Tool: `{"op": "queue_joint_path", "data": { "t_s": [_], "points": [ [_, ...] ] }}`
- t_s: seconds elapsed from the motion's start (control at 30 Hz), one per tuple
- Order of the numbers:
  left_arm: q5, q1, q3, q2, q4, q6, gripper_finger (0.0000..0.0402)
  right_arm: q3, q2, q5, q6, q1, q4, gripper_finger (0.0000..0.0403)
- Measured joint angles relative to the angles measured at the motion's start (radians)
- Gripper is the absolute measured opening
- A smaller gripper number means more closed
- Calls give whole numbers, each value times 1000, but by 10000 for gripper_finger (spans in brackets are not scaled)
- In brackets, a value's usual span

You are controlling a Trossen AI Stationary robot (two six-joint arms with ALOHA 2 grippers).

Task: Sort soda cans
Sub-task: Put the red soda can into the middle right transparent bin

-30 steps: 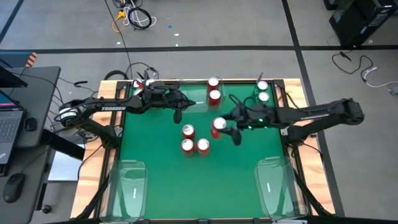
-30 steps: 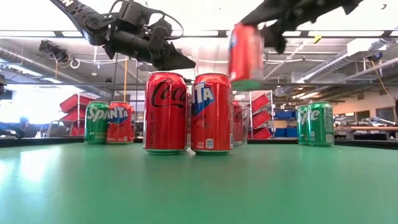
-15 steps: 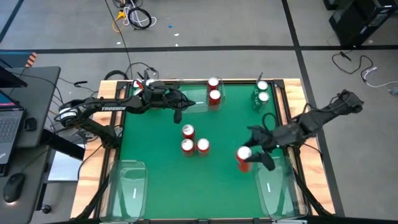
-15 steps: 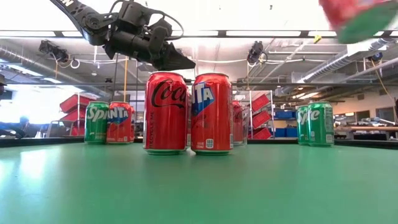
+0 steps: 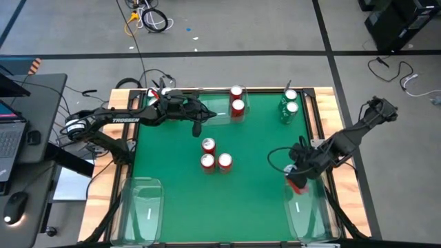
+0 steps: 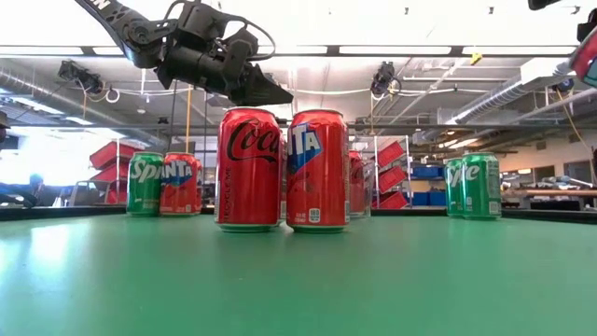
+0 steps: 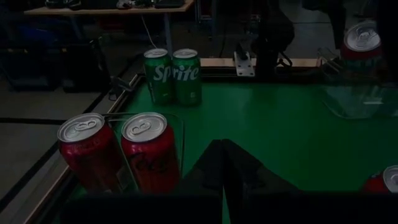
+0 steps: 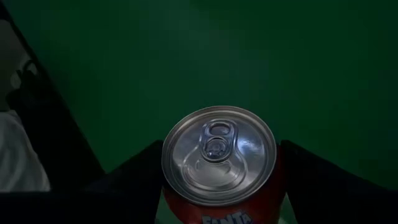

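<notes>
right gripper clamps red can — body mostly hidden

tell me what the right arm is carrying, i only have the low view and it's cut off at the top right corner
Observer: The right gripper has its jaws closed on a red-bodied metal Fanta can with a silver top.
Operator: where over the table
Observer: From above, it is at the far end of the clear plastic rectangular tray at the near right corner.
Operator: left arm busy
Observer: No; the left gripper hovers shut and empty, beside two red cans at the far edge.
</notes>
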Motion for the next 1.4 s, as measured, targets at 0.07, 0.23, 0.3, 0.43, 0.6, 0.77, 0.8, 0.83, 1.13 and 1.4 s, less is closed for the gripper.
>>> {"op": "queue_joint_path", "data": {
  "t_s": [0.07, 0.23, 0.3, 0.43, 0.6, 0.77, 0.8, 0.83, 1.13, 1.4],
  "points": [
    [0, 0, 0, 0, 1, 0, 3, 0, 8, 26, -28, 0, 15, 268],
    [0, 0, 0, 0, 1, 0, 3, 1, 26, 150, -138, -9, 68, 268],
    [0, 0, 0, 0, 0, 0, 3, 1, 36, 214, -177, -19, 87, 268],
    [0, 0, 0, 0, 0, 0, 3, 1, 59, 343, -249, -50, 103, 268],
    [-1, 0, 0, 0, 2, 1, 3, 1, 73, 446, -353, -118, 162, 268],
    [-2, 0, 0, 0, 3, 5, 3, 1, 109, 460, -452, -209, 264, 268],
    [-2, 0, 0, 0, 3, 5, 3, 1, 123, 460, -477, -225, 291, 268],
    [-2, 0, 0, 0, 5, 5, 3, 1, 137, 460, -500, -241, 317, 268],
    [-2, 0, 0, 0, -2, 6, 3, 1, 227, 453, -277, -276, 208, 268],
    [-2, 0, 0, 0, -1, 7, 3, -3, 228, 556, 61, -158, -34, 268]
  ]
}}
